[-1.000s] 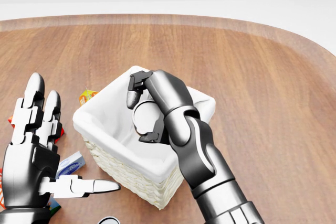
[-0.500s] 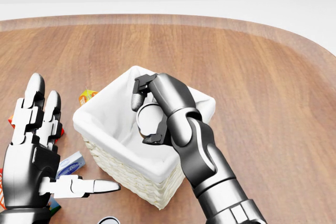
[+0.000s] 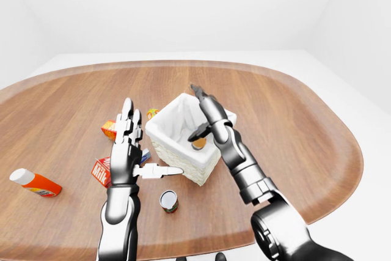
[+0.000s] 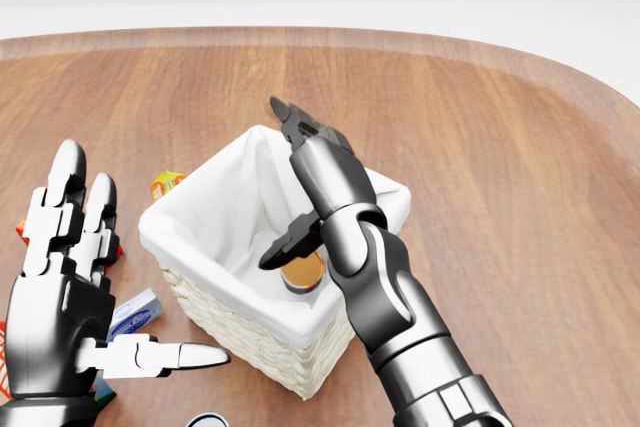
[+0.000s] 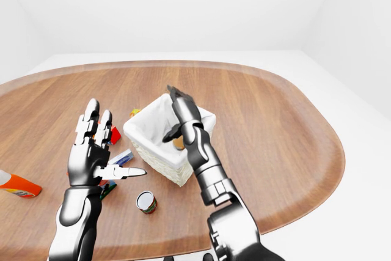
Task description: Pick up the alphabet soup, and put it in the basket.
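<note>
Alphabet soup (image 4: 302,273) reads as a small rigid metal can: stiff, not fragile, fairly dense for its size, with smooth sides that could slip, so the likely best hold is a wrap around the cylinder wall at mid-height rather than on the rims.

Going left to right in the head view:
- left hand (image 4: 70,292) hovers above the table (image 4: 520,147) with its fingers spread, holding nothing, just beside the basket's left wall. Small boxes and packets lie under and behind it.
- basket (image 4: 200,277), a white-lined wicker box, sits mid-table. The can is inside it, near the wall nearest the camera, orange-brown end face up; whether it stands upright or lies tilted is not clear.
- right hand (image 4: 300,192) is above the basket with its fingers spread wide, two pointing up and away, the thumb just over the can and gripping nothing.

Versus half a second ago: then the right hand was curled around the can over the basket opening. Now it is released and the can has dropped in. Left hand and basket are unchanged. A second can (image 3: 168,200) stands on the table below the basket in the left-eye view.
</note>
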Tool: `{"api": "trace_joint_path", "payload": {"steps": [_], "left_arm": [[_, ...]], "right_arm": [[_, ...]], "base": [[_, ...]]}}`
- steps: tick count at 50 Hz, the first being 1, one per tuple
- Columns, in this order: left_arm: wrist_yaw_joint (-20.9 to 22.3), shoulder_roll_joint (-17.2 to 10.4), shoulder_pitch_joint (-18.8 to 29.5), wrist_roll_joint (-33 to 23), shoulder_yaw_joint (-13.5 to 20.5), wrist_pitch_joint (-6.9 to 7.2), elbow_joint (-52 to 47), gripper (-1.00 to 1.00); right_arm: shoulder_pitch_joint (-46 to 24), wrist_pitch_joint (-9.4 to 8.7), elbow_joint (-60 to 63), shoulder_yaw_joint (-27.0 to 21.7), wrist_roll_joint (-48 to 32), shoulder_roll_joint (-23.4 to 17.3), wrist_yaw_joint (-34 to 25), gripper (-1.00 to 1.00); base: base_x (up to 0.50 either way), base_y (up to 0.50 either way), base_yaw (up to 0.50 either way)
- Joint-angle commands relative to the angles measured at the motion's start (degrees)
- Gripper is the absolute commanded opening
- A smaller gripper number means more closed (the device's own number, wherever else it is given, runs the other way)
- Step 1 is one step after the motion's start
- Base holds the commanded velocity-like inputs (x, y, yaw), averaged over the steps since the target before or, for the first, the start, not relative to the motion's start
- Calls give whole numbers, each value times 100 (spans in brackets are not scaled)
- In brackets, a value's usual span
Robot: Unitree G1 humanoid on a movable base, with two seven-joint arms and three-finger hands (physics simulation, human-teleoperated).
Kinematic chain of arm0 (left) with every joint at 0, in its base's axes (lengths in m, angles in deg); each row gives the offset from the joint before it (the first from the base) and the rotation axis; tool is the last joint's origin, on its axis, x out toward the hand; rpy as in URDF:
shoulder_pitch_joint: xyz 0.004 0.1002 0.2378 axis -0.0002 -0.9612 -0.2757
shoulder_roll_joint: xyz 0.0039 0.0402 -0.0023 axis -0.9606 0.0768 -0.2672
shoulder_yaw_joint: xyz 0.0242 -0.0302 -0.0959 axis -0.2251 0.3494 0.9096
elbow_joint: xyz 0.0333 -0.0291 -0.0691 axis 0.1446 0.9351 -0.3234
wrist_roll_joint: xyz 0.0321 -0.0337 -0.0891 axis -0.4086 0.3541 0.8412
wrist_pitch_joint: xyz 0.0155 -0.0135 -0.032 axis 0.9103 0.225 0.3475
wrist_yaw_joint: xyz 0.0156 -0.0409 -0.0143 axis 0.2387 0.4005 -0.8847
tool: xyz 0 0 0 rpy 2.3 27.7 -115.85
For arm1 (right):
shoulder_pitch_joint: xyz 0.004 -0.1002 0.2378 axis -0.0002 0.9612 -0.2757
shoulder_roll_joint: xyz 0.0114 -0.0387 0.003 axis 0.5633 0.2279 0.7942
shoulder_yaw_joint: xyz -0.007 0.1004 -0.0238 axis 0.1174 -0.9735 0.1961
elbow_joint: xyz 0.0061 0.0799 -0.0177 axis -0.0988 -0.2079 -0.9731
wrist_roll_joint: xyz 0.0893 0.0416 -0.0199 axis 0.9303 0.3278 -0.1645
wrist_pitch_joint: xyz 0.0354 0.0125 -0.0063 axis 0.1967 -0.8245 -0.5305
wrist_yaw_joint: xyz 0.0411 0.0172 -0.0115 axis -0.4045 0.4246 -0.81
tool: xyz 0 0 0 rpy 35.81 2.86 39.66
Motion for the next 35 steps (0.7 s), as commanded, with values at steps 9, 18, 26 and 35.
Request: {"api": "trace_joint_path", "payload": {"steps": [9, 18, 26, 35], "left_arm": [[-5, 1, -3, -7, -9, 0, 2, 100], [-5, 2, -17, -6, -12, 0, -41, 100], [0, -1, 4, 2, 2, 0, 30, 100], [1, -1, -2, 0, 1, 0, 17, 100]], "right_arm": [[-40, 0, -120, -13, 67, -14, 91, 100], [-15, 0, 180, 0, 27, -1, -23, 100], [-91, 0, 534, -70, 115, -11, 63, 100], [-302, 0, 1066, -145, 326, -60, 298, 100]], "base": [[0, 0, 0], [0, 0, 0], [0, 0, 0], [0, 0, 0]]}}
